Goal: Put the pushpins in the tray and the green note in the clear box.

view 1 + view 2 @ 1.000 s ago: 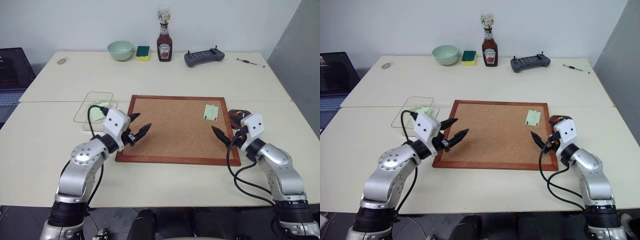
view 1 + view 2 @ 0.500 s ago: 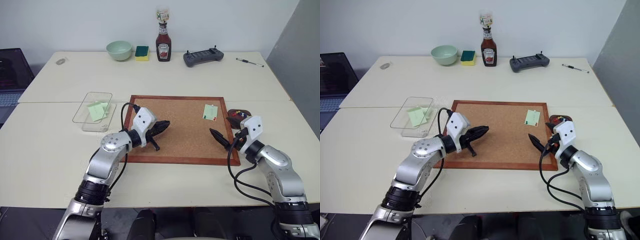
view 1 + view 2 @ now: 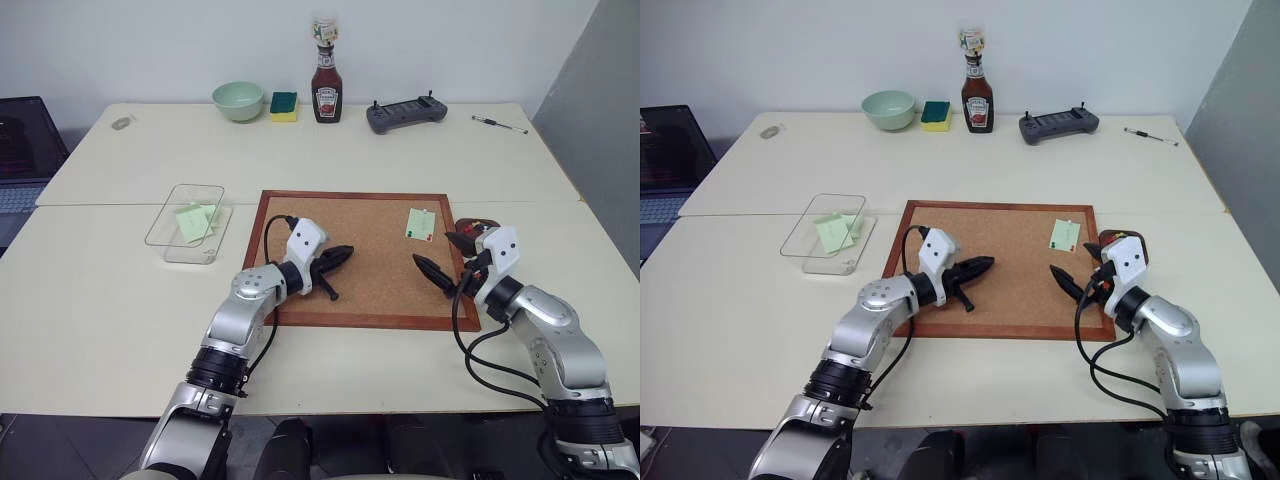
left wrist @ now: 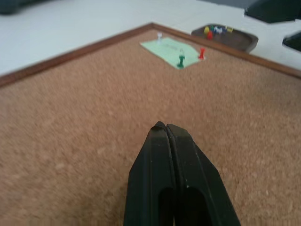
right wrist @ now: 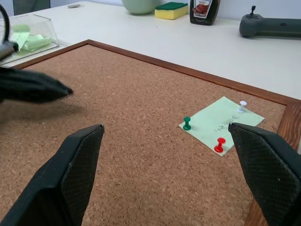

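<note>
The green note (image 3: 421, 224), seemingly held by three pushpins (image 5: 187, 123), sat near the corkboard's (image 3: 370, 290) far right corner, nearer the wide-open right gripper (image 3: 447, 256) (left gripper (image 3: 338, 257) clenched, empty).

1. Three pushpins (image 5: 187, 123) stand in one green note (image 5: 221, 123) on one corkboard (image 3: 370, 270): one green, one red, one white.
2. One tray (image 4: 225, 36) holds several more pins; their number cannot be told.
3. One clear box (image 3: 187, 222).
4. Two hands: left hand (image 3: 337, 262), right hand (image 3: 441, 256).
</note>
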